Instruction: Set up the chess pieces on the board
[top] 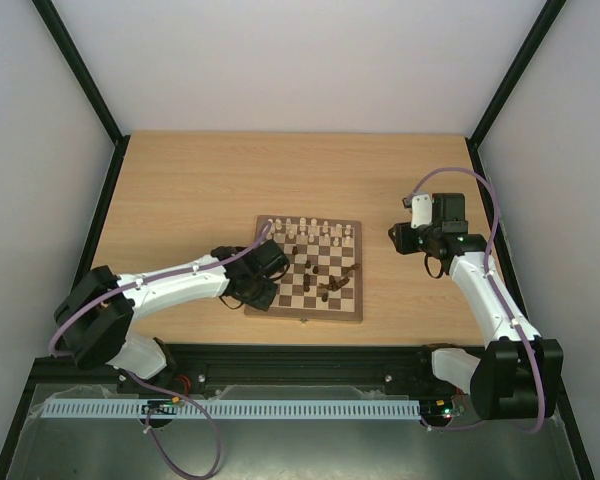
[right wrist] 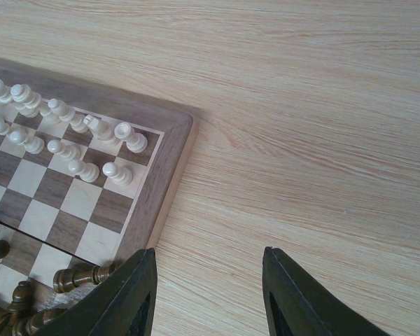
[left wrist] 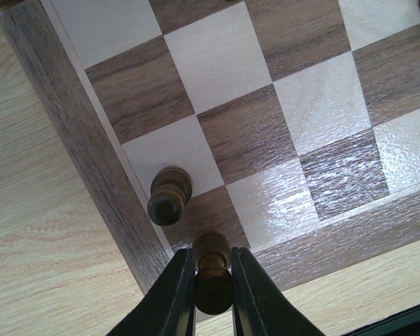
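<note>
The board (top: 280,300) lies in the middle of the table. Cream chess pieces (top: 310,232) stand in two rows along its far edge. Dark pieces (top: 332,282) are scattered, some lying down, on its right half. My left gripper (left wrist: 212,276) is shut on a dark brown piece (left wrist: 212,283), held upright over the dark corner square at the board's near left. Another dark piece (left wrist: 169,196) stands on the light square beside it. My right gripper (right wrist: 208,250) is open and holds nothing, over bare table to the right of the board (right wrist: 164,182).
In the right wrist view, cream pieces (right wrist: 56,133) line the board's far corner and several dark pieces (right wrist: 28,308) lie near the left finger (right wrist: 129,294). Black frame posts and white walls enclose the table (top: 180,190).
</note>
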